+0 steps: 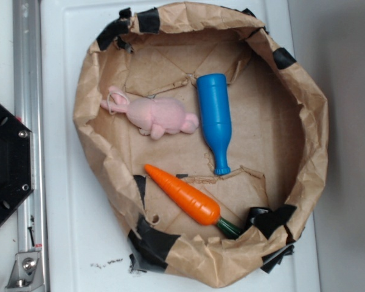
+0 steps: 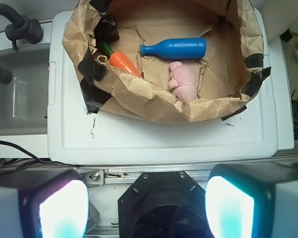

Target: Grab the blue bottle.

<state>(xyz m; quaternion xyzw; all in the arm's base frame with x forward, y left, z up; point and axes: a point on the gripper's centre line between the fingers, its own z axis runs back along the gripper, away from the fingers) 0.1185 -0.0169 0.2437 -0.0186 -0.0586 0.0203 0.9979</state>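
Observation:
The blue bottle [image 1: 215,121] lies on its side inside a crumpled brown paper basin [image 1: 97,152], neck pointing sideways, between a pink toy rabbit and an orange carrot. In the wrist view the blue bottle [image 2: 175,48] lies far ahead in the basin, neck to the left. My gripper [image 2: 146,206] is high above the robot base, well back from the basin. Its two fingers [image 2: 62,208] stand wide apart with nothing between them. The gripper is out of the exterior view.
A pink rabbit [image 1: 152,115] lies left of the bottle and an orange carrot [image 1: 185,195] lies below it. The basin's raised paper walls [image 2: 154,99] ring all three. A black robot base [image 1: 6,164] and a metal rail [image 1: 27,91] stand at the left.

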